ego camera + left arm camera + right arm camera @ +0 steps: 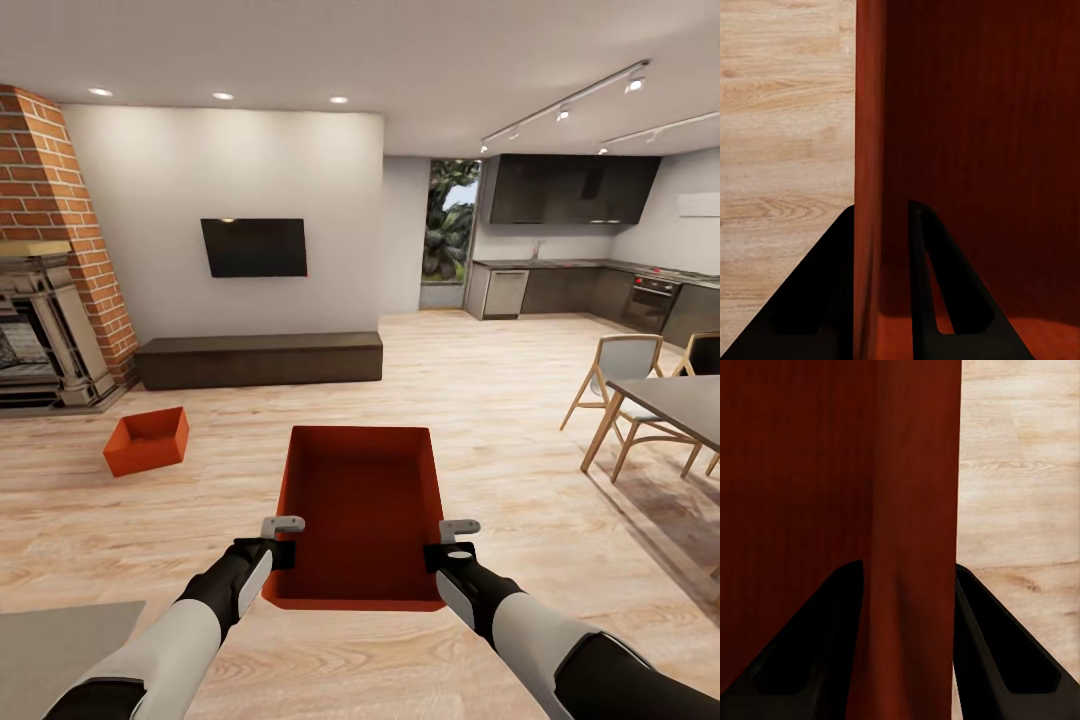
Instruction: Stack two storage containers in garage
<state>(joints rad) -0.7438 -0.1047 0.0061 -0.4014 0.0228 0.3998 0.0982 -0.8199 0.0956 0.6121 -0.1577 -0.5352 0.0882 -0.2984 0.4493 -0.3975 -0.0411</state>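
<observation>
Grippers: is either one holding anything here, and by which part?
Both hold one storage container: the left gripper straddles its left side wall, the right gripper its right side wall, one finger inside and one outside.

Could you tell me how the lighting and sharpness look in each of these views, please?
Head view: evenly lit and sharp, soft shadow under the dining table. Left wrist view: the held container reads dark red, its wall shaded; the left tool is black silhouette. Right wrist view: the right tool is likewise silhouetted, the floor bright.
</observation>
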